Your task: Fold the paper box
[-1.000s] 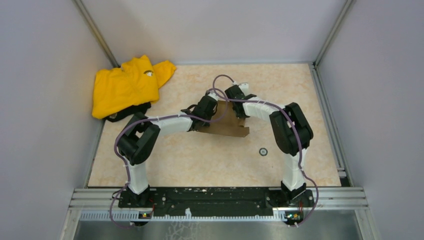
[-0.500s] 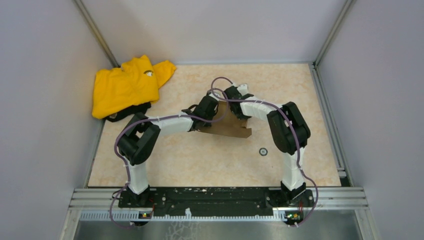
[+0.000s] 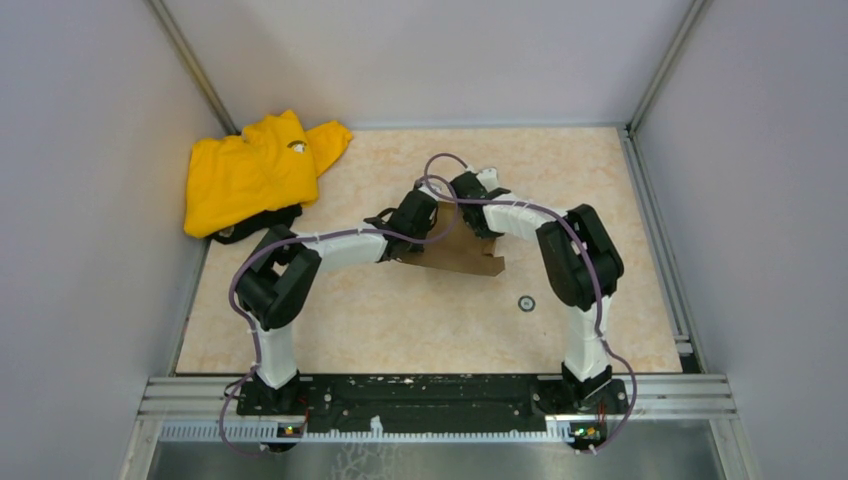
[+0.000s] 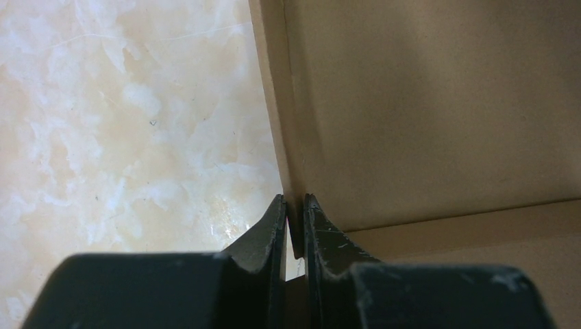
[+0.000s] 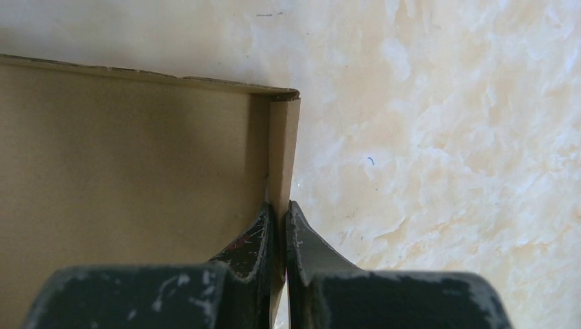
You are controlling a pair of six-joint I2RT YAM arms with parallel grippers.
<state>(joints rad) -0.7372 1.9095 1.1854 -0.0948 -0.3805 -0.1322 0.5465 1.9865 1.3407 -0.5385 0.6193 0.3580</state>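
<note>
Two tools [image 4: 295,212] [image 5: 279,216] astride opposite paper box [image 4: 425,103] edges

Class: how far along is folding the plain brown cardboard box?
Done: two side walls look raised. In hand: left gripper and right gripper each pinch a wall of the plain brown cardboard box. Left: the top is open, not yet closed.

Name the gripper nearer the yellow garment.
Left. The left gripper clamps the paper box on the side toward the yellow garment; the right gripper clamps its far side.
</note>
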